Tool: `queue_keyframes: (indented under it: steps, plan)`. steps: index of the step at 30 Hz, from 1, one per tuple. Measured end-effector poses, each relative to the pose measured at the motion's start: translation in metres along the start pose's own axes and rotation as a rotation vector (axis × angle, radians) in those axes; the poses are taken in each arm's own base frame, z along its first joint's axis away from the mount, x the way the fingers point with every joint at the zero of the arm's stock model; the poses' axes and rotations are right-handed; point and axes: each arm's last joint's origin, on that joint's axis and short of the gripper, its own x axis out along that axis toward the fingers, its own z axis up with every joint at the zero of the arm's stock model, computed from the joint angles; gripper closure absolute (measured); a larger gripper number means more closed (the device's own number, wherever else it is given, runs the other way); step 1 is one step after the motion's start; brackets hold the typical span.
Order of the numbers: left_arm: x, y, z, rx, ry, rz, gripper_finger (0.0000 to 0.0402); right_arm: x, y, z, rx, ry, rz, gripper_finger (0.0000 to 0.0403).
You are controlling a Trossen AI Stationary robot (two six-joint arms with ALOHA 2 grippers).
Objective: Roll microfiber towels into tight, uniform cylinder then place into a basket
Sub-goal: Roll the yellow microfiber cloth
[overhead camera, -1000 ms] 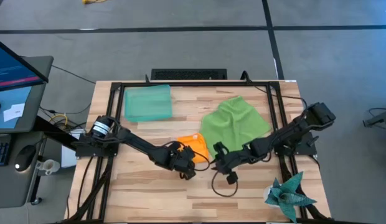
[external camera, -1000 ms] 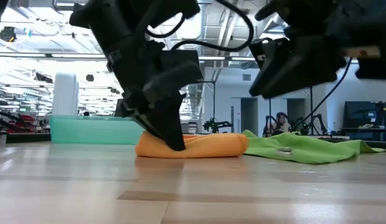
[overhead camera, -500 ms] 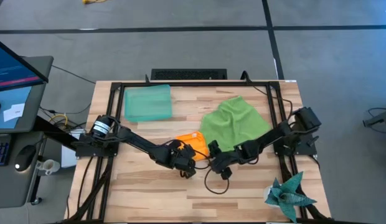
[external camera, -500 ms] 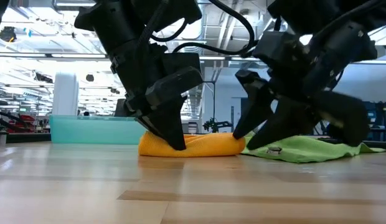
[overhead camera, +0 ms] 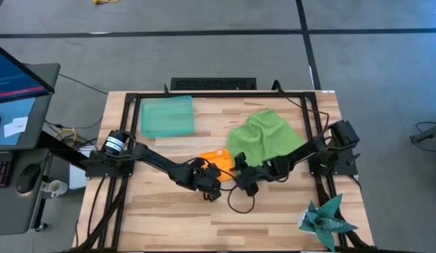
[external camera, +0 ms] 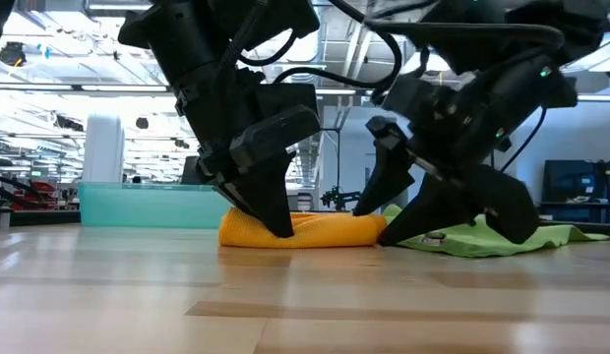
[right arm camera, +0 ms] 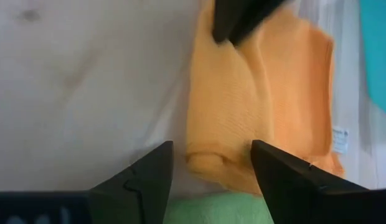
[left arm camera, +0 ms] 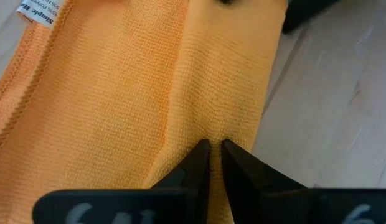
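Observation:
The orange towel (overhead camera: 218, 164) lies partly rolled on the table's middle, its white label (left arm camera: 32, 11) on the flat part. My left gripper (left arm camera: 215, 144) is shut on it near the roll's near side. My right gripper (right arm camera: 211, 149) is open, one finger on either side of the roll's right end (right arm camera: 208, 163); whether they touch it does not show. The green towel (overhead camera: 264, 138) lies crumpled flat on the table just right of it. The teal basket (overhead camera: 167, 116) stands at the far left. My left gripper pinches a small fold of the orange cloth (left arm camera: 213, 132) between its two fingertips, close to the roll's near edge. The fingers (external camera: 275, 211) slant down from above and from the table's left. The towel lies on the table, slack.
A spiky teal star-shaped object (overhead camera: 328, 217) sits at the near right corner. A black frame (overhead camera: 204, 95) runs along the table's edges. Bare wood (overhead camera: 169, 214) stretches along the near side. A cable (overhead camera: 239, 204) loops on the table below my right gripper.
My right gripper has come down and toward the table's left, up to the orange roll's right end, has rolled a little, and has opened wider. The orange towel and my left gripper have kept still.

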Motion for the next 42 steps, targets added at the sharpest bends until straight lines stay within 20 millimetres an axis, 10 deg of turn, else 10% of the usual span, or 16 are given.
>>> queue_keyframes:
  steps: [10, 28, 42]
  plan:
    - [-0.001, -0.001, -0.002, 0.087, -0.027, 0.029, 0.0368, 0.004, -0.01, -0.007, 0.117, -0.019, 0.097, 0.0184]
    - [-0.008, -0.007, 0.001, 0.172, -0.05, 0.083, 0.0368, 0.007, -0.019, -0.012, 0.352, -0.039, 0.22, 0.0386]
    - [-0.082, -0.013, -0.022, 0.279, -0.179, 0.269, 0.0368, 0.006, -0.017, -0.012, 0.465, -0.037, 0.278, 0.0383]
